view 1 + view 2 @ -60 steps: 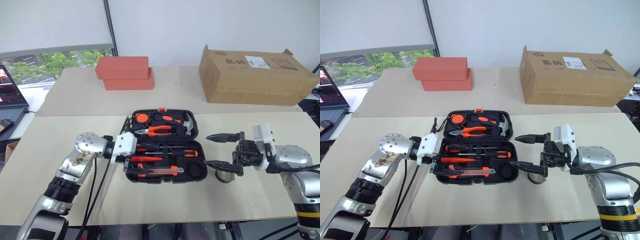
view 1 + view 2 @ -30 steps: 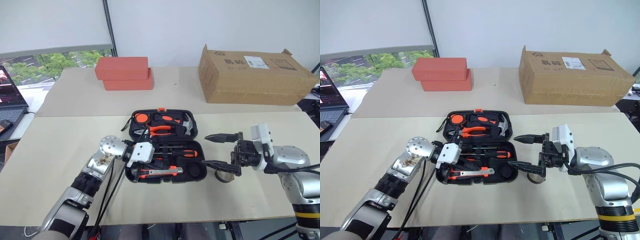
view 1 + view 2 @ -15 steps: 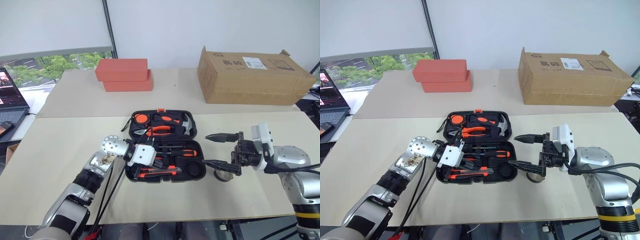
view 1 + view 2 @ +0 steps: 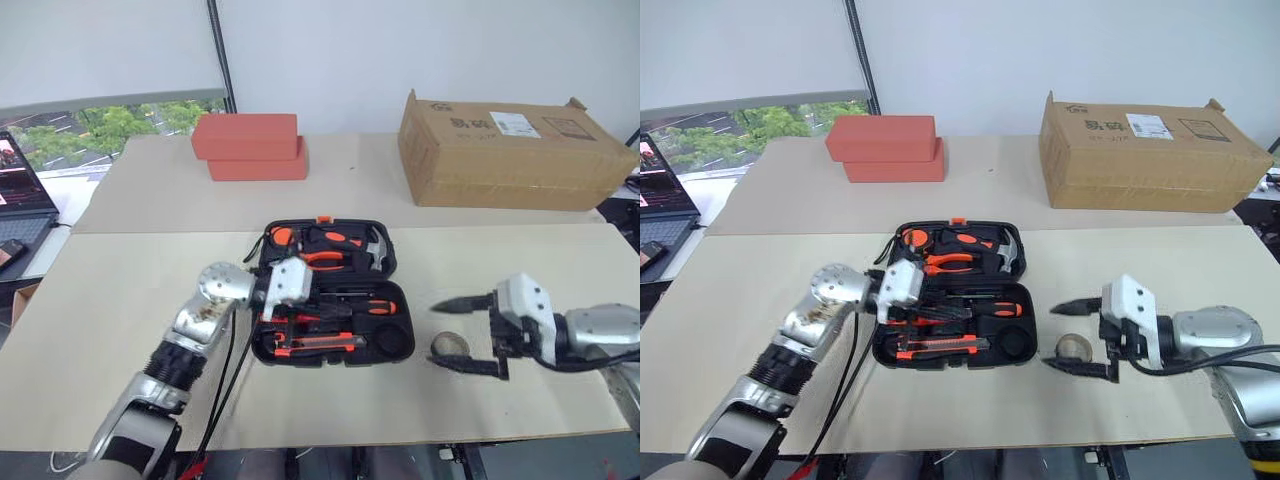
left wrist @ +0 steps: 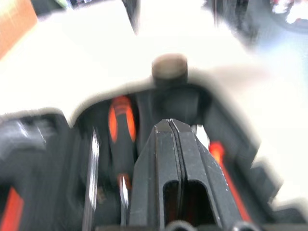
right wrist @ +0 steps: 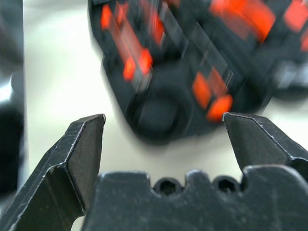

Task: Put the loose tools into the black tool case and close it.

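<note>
Counting one tape roll (image 4: 448, 345), one case (image 4: 392, 298)

Bench (image 4: 120, 300): pale beige, plain, no pattern. Tool case (image 4: 330, 300): black shell, small orange latch at far edge. Inside: pliers (image 4: 322, 257) with orange handles; screwdrivers (image 4: 345, 306) black with orange bands; utility knife (image 4: 318, 346) orange and black. Tape roll (image 4: 450, 345), right of case: dark, paler inner face. Two stacked blocks (image 4: 250, 145), far left: salmon red. Cardboard box (image 4: 515, 150), far right: brown, white label on top. Left gripper (image 5: 169, 139) and right gripper (image 4: 462, 335): black fingers, white housings, silver arm links.
</note>
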Controlling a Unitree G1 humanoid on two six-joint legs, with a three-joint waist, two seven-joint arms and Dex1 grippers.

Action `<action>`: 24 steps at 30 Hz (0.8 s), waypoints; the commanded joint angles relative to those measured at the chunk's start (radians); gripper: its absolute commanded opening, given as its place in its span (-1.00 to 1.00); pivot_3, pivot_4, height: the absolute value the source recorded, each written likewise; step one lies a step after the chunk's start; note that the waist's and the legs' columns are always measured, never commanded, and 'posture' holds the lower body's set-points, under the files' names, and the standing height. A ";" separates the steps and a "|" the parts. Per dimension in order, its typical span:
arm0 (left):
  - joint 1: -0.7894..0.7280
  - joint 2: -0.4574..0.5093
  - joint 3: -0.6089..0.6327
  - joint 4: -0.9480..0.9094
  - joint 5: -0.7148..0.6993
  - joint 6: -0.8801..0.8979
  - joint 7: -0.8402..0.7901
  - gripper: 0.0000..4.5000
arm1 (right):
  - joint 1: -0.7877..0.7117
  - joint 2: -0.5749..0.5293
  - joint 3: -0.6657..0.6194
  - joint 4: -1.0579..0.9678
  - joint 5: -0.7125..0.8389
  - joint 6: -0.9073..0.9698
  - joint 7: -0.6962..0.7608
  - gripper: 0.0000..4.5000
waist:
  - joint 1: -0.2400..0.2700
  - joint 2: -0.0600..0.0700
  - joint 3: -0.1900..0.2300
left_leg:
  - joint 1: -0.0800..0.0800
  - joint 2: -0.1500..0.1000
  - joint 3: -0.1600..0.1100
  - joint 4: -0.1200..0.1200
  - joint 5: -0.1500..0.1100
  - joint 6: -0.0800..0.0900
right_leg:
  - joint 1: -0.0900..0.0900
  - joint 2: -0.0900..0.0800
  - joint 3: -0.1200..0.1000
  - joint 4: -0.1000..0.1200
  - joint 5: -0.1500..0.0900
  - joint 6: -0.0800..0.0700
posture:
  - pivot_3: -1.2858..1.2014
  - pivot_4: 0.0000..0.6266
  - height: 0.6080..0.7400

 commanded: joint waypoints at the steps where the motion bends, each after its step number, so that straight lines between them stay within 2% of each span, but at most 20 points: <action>1: 0.026 0.074 0.020 -0.156 -0.084 0.127 -0.047 -0.31 | 0.038 -0.072 -0.017 -0.098 -0.048 0.057 -0.020 1.00 | -0.001 0.000 0.000 | 0.001 0.000 0.000 0.000 0.000 0.000 | 0.001 0.000 0.000 0.000 -0.003 0.004 | 0.03 -0.52 0.57; 2: 0.034 0.099 0.021 -0.179 -0.087 0.140 -0.058 -0.23 | 0.044 -0.089 -0.005 -0.105 -0.073 0.076 -0.037 1.00 | 0.000 0.000 0.000 | 0.001 0.000 0.000 0.000 0.000 0.000 | 0.001 0.000 0.000 -0.001 -0.004 0.006 | 0.03 -0.52 0.57; 9: 0.060 0.173 0.027 -0.236 -0.078 0.171 -0.065 0.93 | 0.031 -0.114 0.081 -0.112 -0.152 0.126 -0.081 1.00 | 0.007 -0.002 0.001 | 0.002 0.000 -0.001 0.000 -0.001 0.002 | 0.002 0.000 -0.001 -0.001 -0.004 0.007 | 0.03 -0.52 0.57; 10: 0.059 0.177 0.025 -0.238 -0.075 0.170 -0.066 1.00 | 0.029 -0.112 0.099 -0.102 -0.171 0.124 -0.091 0.89 | 0.007 -0.002 0.001 | 0.002 0.000 -0.001 0.000 -0.001 0.002 | 0.002 0.000 -0.001 -0.001 -0.004 0.007 | 0.03 -0.52 0.57; 13: 0.058 0.183 0.022 -0.246 -0.068 0.174 -0.065 1.00 | 0.035 -0.107 0.148 -0.053 -0.238 0.104 -0.117 0.53 | 0.006 -0.002 0.001 | 0.001 -0.001 -0.001 0.000 -0.001 0.002 | 0.001 0.000 0.000 -0.001 -0.004 0.007 | 0.03 -0.52 0.57; 22: 0.067 0.188 0.022 -0.266 -0.072 0.181 -0.056 1.00 | 0.023 -0.086 0.172 0.000 -0.286 0.057 -0.122 -0.85 | 0.004 -0.002 0.001 | 0.000 -0.001 0.000 0.000 -0.001 0.002 | 0.001 0.000 0.000 -0.002 -0.005 0.007 | 0.03 -0.52 0.57; 23: 0.068 0.188 0.023 -0.267 -0.072 0.181 -0.055 1.00 | 0.020 -0.084 0.175 0.001 -0.288 0.053 -0.121 -0.98 | 0.004 -0.002 0.001 | 0.000 -0.001 0.000 0.000 -0.001 0.002 | 0.001 0.000 0.000 -0.002 -0.005 0.007 | 0.03 -0.52 0.57; 24: 0.069 0.188 0.024 -0.268 -0.071 0.180 -0.053 1.00 | 0.008 -0.080 0.173 0.000 -0.286 0.056 -0.123 -0.98 | 0.004 -0.002 0.001 | 0.001 -0.001 0.000 0.000 -0.001 0.002 | 0.002 0.001 0.000 -0.002 -0.005 0.007 | 0.03 -0.52 0.57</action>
